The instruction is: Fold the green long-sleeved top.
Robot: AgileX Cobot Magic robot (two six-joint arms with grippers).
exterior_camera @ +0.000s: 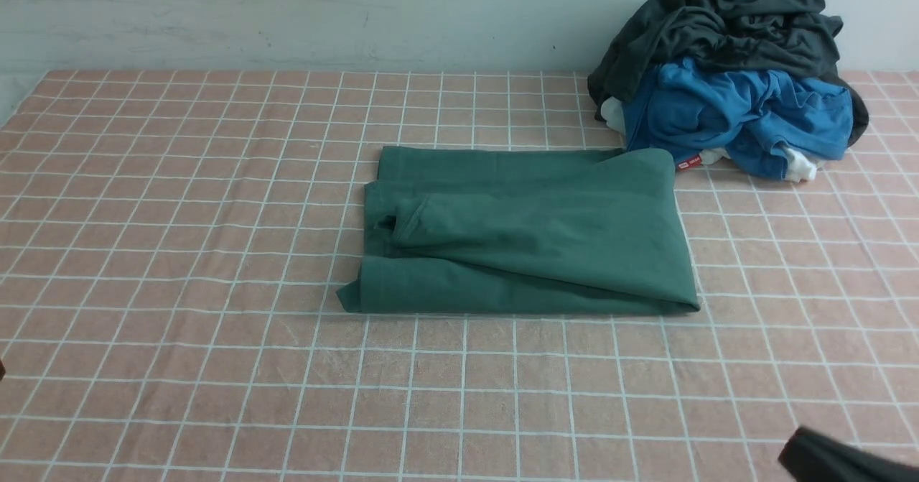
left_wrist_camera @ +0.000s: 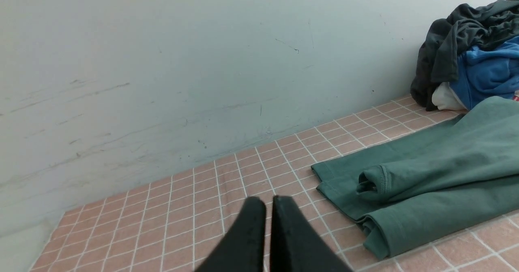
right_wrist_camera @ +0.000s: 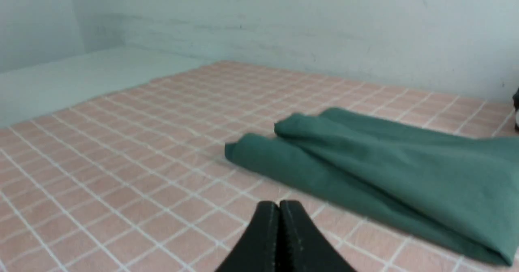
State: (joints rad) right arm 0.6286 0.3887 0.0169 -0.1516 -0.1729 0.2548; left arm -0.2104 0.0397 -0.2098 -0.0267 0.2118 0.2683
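The green long-sleeved top lies folded into a rectangle in the middle of the pink checked cloth, with a rolled sleeve cuff showing on its left side. Its logo and neck label are hidden. The left wrist view shows the top off to one side of my left gripper, which is shut and empty above bare cloth. My right gripper is shut and empty too, a short way in front of the top's folded edge. In the front view only a dark piece of the right arm shows at the bottom right.
A heap of clothes sits at the back right against the wall: a dark charcoal-grey garment over a bright blue one, touching the top's far right corner. A pale wall bounds the back. The pink checked cloth covers the table.
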